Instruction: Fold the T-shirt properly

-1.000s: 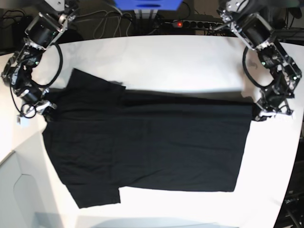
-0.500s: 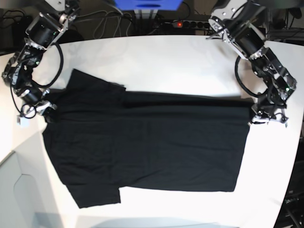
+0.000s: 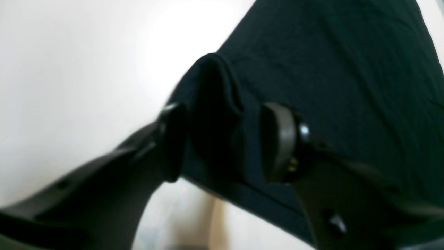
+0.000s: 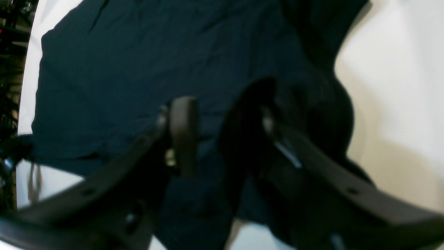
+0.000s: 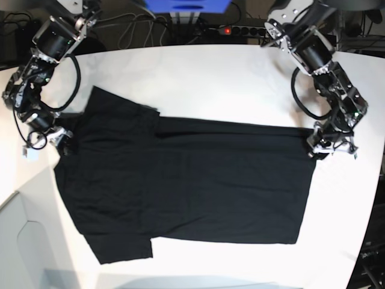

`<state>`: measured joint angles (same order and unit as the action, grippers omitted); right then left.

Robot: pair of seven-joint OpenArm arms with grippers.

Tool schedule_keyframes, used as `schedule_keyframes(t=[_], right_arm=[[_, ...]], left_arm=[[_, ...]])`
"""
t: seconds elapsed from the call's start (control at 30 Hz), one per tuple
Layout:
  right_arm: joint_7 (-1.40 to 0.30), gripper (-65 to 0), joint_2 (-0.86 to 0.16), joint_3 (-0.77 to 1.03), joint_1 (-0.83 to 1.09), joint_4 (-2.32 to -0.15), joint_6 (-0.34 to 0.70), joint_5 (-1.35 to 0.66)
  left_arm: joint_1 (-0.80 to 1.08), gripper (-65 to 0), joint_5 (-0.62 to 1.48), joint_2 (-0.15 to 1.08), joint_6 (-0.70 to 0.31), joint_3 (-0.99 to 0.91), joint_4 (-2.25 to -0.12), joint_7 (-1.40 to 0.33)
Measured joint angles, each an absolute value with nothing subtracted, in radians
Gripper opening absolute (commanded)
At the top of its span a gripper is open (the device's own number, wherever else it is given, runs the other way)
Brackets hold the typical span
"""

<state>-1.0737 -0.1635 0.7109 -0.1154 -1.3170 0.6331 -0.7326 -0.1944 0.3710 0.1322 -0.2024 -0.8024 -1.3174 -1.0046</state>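
**One lengthwise fold laid, most of the folding still ahead**

We see the T-shirt (image 5: 180,180) lying flat across the middle of the white table (image 5: 210,78), its long axis running from nine o'clock to three o'clock in the base view. The far edge looks doubled over along a straight line, and one sleeve sticks out at about ten o'clock, another at about seven o'clock. We judge that a first fold is in place, while the sleeves and the crosswise folds remain.

Our left gripper (image 3: 222,142) sits at the cloth's three o'clock corner. In its wrist view the jaws stand apart, with a raised ridge of black fabric between them; neither finger looks clamped onto it. Our right gripper (image 4: 222,135) sits at the nine o'clock edge, near the shoulder. Its jaws are also apart, with cloth bunched in and below the gap, and we cannot tell whether any fabric rests against a finger.

We read both corners as just let go.
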Motion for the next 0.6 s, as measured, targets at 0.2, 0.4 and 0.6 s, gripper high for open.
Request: schedule_keyframes(t=[0.2,0.4,0.6], right_arm=[[-1.101,-38.2,-0.163,0.786,-0.118,-1.319,0.634,-0.738],[-1.104,-38.2,-0.16,0.886,-0.102,-1.402,0.634,-0.734],[-1.109,-38.2,-0.095,0.921,0.038,-1.586,0.633,-0.738]], left_arm=[[-0.161,-31.1,0.481,0.138,-0.199,-0.802,-1.319,-0.992],[-0.138,-31.1,0.503,0.139,-0.198,-0.802,-1.319,-0.994],[-0.112,-31.1,0.513,0.141,-0.198,-0.802,-1.32,-0.992]])
